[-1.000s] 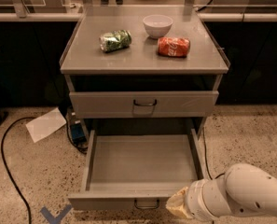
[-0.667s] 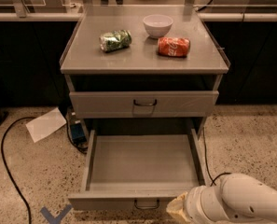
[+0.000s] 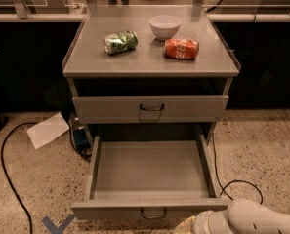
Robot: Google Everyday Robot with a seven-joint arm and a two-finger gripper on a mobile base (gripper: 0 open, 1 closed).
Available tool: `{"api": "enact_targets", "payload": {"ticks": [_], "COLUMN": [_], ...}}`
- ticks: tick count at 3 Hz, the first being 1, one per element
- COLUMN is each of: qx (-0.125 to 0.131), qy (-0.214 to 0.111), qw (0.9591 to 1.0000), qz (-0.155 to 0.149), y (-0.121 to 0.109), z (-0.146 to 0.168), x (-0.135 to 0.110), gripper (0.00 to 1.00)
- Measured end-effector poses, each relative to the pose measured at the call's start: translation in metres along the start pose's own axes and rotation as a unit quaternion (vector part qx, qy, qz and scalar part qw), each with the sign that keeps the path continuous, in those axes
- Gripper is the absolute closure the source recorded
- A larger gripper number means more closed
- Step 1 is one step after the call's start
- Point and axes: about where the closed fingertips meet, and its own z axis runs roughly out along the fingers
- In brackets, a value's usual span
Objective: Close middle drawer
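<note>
The middle drawer (image 3: 149,172) is pulled far out of the grey cabinet, and its plain tray holds nothing. Its low front panel (image 3: 110,210) faces me, with a small dark loop handle (image 3: 153,213) at its centre. Above it, the taller-fronted drawer (image 3: 149,108) is pushed in. My white arm (image 3: 252,221) comes in at the bottom right. The gripper (image 3: 187,226) shows only as a pale tip at the bottom edge, just below and to the right of the handle.
On the cabinet top (image 3: 149,65) lie a green bag (image 3: 120,41), a white bowl (image 3: 165,26) and a red can (image 3: 182,48). On the floor are a sheet of paper (image 3: 48,129), black cables (image 3: 8,179) on both sides and a blue tape mark (image 3: 55,225).
My arm and gripper have sunk lower toward the bottom edge of the view. The drawer has not moved.
</note>
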Motion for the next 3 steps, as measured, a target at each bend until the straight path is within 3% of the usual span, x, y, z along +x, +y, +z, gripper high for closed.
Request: {"api": "enact_targets", "payload": {"ticks": [1,3], "qx": [0.000,-0.024], "qy": [0.000,-0.006], "qw": [1.0000,0.9995], "qz": [0.000,-0.022], "y": [0.000,-0.017], "z": [0.000,0.041], "x": [0.000,-0.015], "gripper": [1.00,1.00]}}
